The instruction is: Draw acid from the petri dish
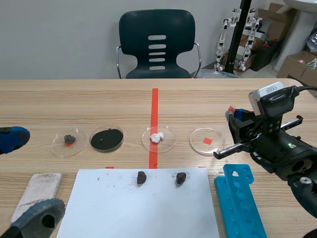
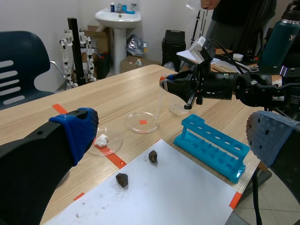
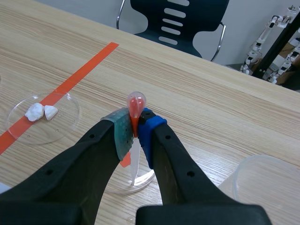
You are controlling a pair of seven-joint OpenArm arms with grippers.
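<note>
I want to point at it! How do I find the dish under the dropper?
Find the red tape line down the table. Four round dishes cross it in a row; take the end dish under the dropper in the right gripper. Only it has no lumps or black stuff, just a red square underneath.

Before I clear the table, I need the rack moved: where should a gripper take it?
Probably take the rack from above at mid-length, fingers across its narrow width: its long sides are straight and parallel, and it sits flat, holes up.
</note>
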